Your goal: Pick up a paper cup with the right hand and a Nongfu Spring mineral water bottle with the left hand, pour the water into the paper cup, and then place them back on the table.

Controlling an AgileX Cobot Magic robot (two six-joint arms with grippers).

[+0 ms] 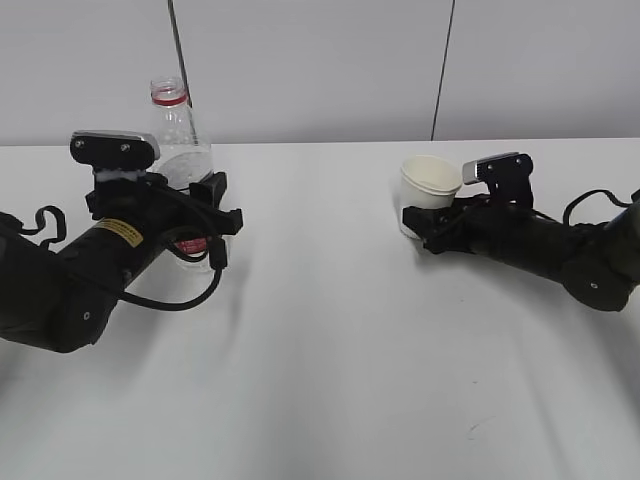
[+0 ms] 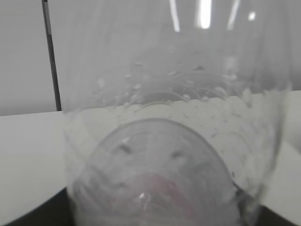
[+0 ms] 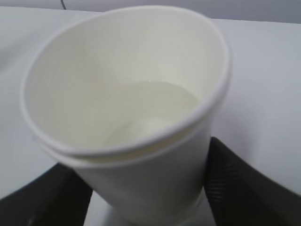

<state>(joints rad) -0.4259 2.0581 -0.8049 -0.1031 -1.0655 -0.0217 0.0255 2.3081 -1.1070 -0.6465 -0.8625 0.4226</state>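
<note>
The Nongfu Spring mineral water bottle (image 1: 178, 135) stands upright at the far left of the table (image 1: 330, 350), its red neck ring on top and no cap in sight. My left gripper (image 1: 205, 228) is shut on its lower part, where the red label shows between the fingers. In the left wrist view the clear bottle (image 2: 174, 117) fills the frame. The paper cup (image 1: 430, 185) is held in my right gripper (image 1: 418, 225), tilted slightly right. In the right wrist view the cup (image 3: 127, 94) holds some water, with black fingers (image 3: 244, 188) on both sides.
A grey wall with dark vertical seams (image 1: 178, 40) runs close behind the table's far edge. A black cable (image 1: 170, 300) loops beside the left arm. A small dark mark (image 1: 480, 425) lies on the tabletop near the front right.
</note>
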